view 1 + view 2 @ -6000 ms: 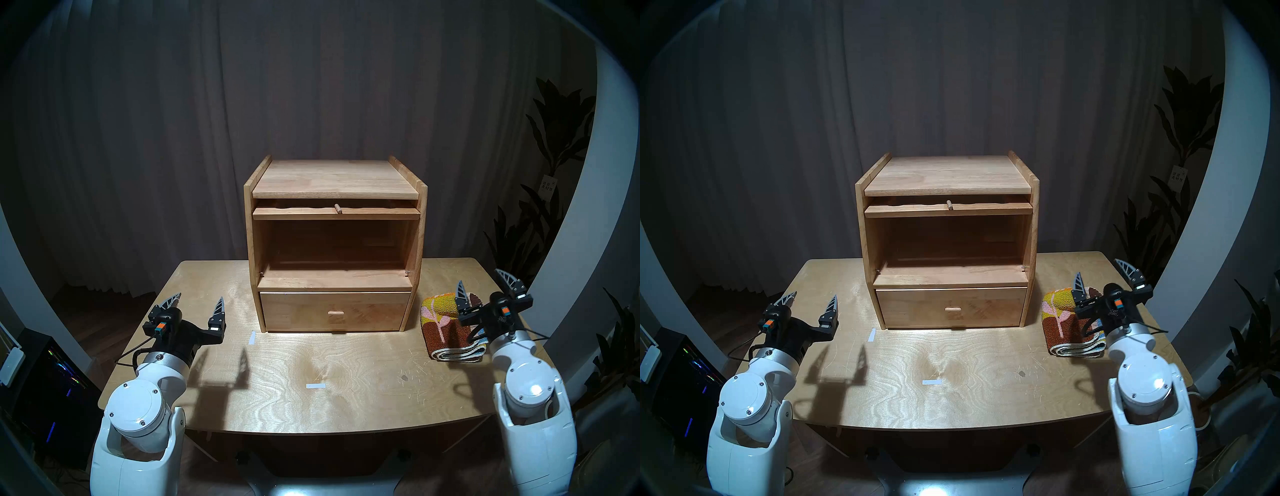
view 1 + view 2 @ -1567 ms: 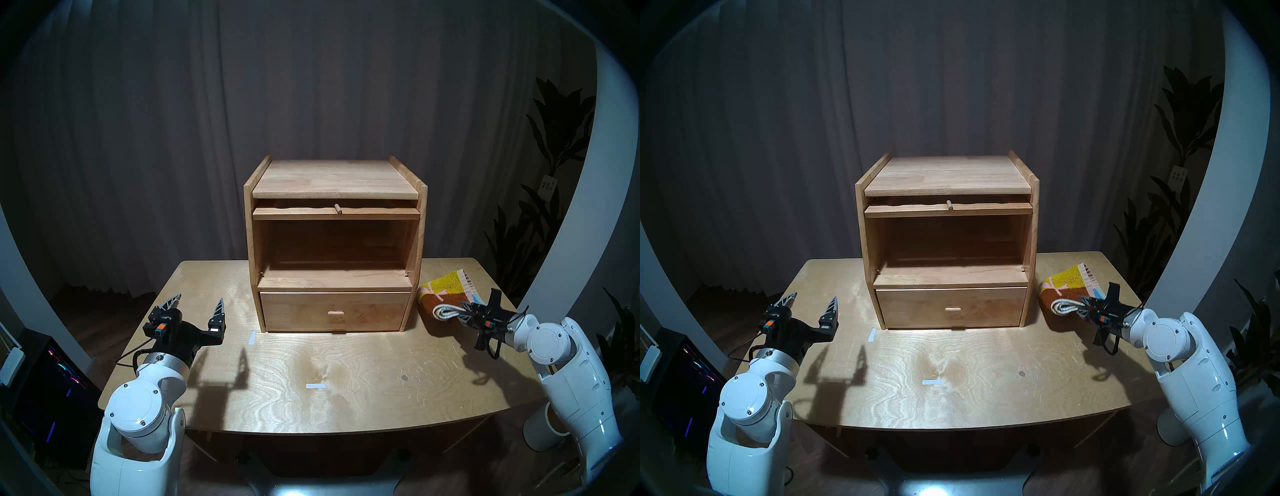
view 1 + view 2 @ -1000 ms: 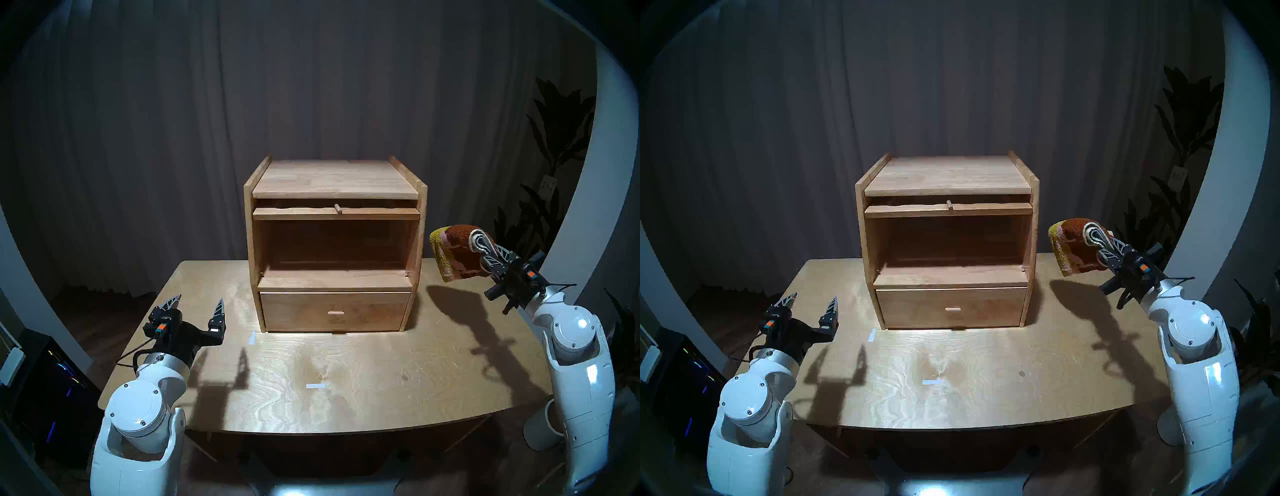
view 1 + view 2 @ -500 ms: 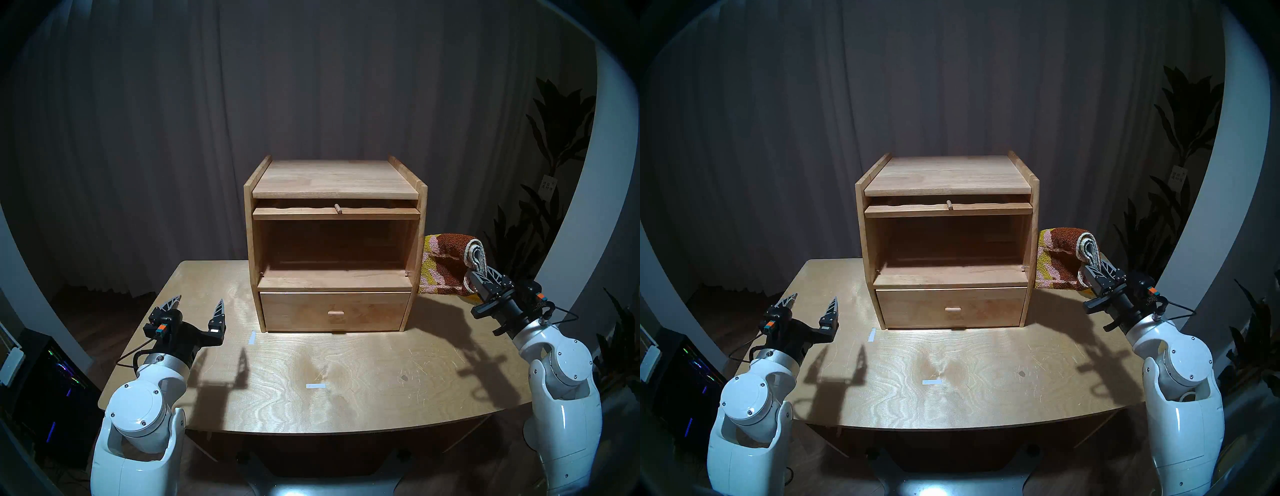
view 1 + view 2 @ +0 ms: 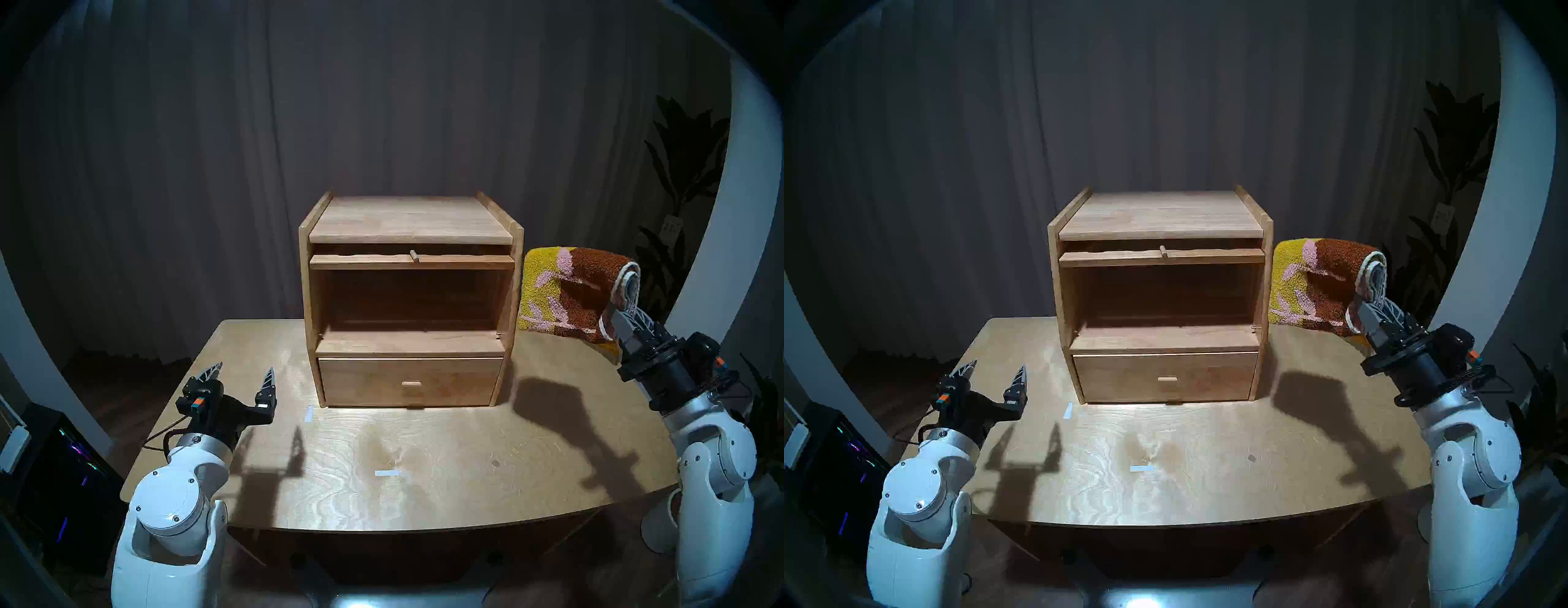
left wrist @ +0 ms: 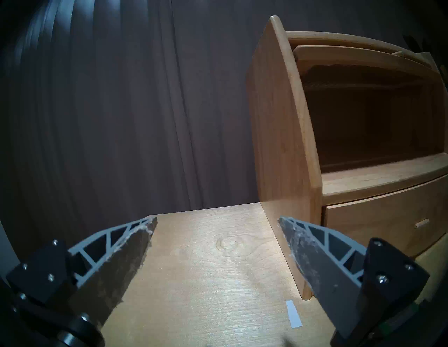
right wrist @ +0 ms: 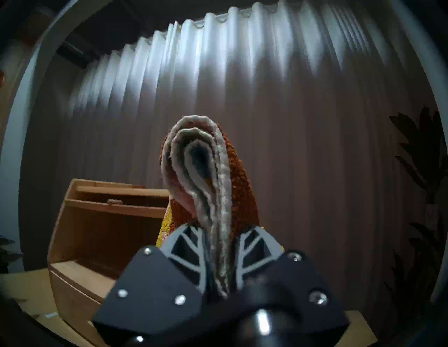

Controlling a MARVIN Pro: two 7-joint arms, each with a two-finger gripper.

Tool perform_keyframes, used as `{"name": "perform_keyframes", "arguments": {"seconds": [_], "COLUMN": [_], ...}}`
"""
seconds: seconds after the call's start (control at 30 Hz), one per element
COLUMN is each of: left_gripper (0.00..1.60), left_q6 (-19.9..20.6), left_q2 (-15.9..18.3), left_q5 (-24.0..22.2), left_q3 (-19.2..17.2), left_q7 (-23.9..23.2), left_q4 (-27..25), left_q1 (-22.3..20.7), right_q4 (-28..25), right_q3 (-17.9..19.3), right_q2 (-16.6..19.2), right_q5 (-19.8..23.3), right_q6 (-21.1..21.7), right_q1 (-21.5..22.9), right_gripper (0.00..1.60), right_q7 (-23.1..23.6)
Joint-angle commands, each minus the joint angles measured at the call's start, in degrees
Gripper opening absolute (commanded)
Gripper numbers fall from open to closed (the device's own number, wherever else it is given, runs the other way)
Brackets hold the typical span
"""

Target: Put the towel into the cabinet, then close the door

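The light-wood cabinet [image 5: 409, 220] stands at the back middle of the table, its large compartment [image 5: 409, 299] open and empty. The door [image 5: 411, 262] is lifted flat under the top, peg knob [image 5: 413, 255] facing me. My right gripper [image 5: 620, 316] is shut on the towel [image 5: 564, 293], folded mustard and brown with pink leaves, held in the air right of the cabinet at compartment height; its cream-edged fold [image 7: 206, 179] stands in the middle of the right wrist view. My left gripper [image 5: 244, 375] is open and empty above the table, left of the drawer [image 5: 409, 381].
The wooden table [image 5: 424, 458] carries two small white tape marks [image 5: 387, 472] [image 5: 308, 414]. Dark curtains hang behind. Plants [image 5: 679, 170] stand at the right, a computer case [image 5: 63, 467] at the lower left.
My right gripper took the towel from the table right of the cabinet and lifted it. In the last half second it rose and drew nearer me; the towel now hangs broadside. Left arm unmoved.
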Motion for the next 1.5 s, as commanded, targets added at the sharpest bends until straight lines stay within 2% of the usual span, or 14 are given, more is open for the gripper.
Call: {"name": "perform_keyframes", "arguments": {"seconds": [0.0,0.07,0.1,0.23,0.27,0.37,0.57,0.6,0.73,0.87,1.07,1.17,1.33,1.47], "left_gripper": [1.6,1.6,1.6,1.6,1.6,1.6,1.6,1.6,1.6,1.6,1.6,1.6,1.6,1.6], "left_q6": [-0.3,-0.3,-0.3,-0.3,-0.3,-0.3,-0.3,-0.3,-0.3,-0.3,-0.3,-0.3,-0.3,-0.3], "left_q2": [0.0,0.0,0.0,-0.1,-0.1,-0.1,-0.1,-0.1,-0.1,-0.1,-0.1,-0.1,-0.1,-0.1], "left_q5": [-0.1,-0.1,-0.1,-0.1,-0.1,-0.1,-0.1,-0.1,-0.1,-0.1,-0.1,-0.1,-0.1,-0.1], "left_q3": [0.1,0.1,0.1,0.1,0.1,0.1,0.1,0.1,0.1,0.1,0.1,0.1,0.1,0.1], "left_q7": [0.0,0.0,0.0,0.0,0.0,0.0,0.0,0.0,0.0,0.0,0.0,0.0,0.0,0.0], "left_q4": [-1.2,-1.3,-1.3,-1.5,-1.5,-1.7,-1.8,-1.7,-1.7,-1.7,-1.7,-1.7,-1.7,-1.6], "left_q1": [-0.4,-0.4,-0.4,-0.3,-0.3,-0.2,-0.1,-0.1,-0.1,-0.2,-0.2,-0.1,-0.1,-0.2], "right_q4": [-6.3,-8.5,-7.8,-12.2,-11.3,-12.6,-10.3,-10.5,-9.7,-9.8,-5.9,-4.8,-1.2,-0.4], "right_q3": [1.1,1.2,0.9,-0.9,-2.2,-5.0,-13.3,-13.4,-17.7,-21.4,-28.2,-30.3,-32.7,-33.1], "right_q2": [-1.9,-2.7,-2.7,-5.6,-6.4,-7.4,-9.4,-9.9,-11.3,-10.6,-10.5,-10.3,-9.4,-8.9], "right_q5": [8.2,10.8,11.9,16.8,17.2,18.0,13.3,12.4,13.0,11.7,7.8,6.1,0.8,-2.0], "right_q6": [1.7,3.3,3.6,9.0,9.7,13.0,13.4,14.2,15.3,14.8,13.3,12.3,9.9,8.6], "right_q1": [-3.7,-5.7,-5.8,-10.6,-9.6,-12.3,-8.2,-7.1,-3.1,-1.3,2.9,4.0,7.2,9.4], "right_gripper": [0.0,0.0,0.0,0.0,0.0,0.0,0.0,0.0,0.0,0.0,0.0,0.0,0.0,0.0], "right_q7": [5.3,6.8,8.0,8.8,9.1,6.4,-0.3,-0.8,-4.1,-7.0,-10.5,-11.6,-12.4,-12.4]}}
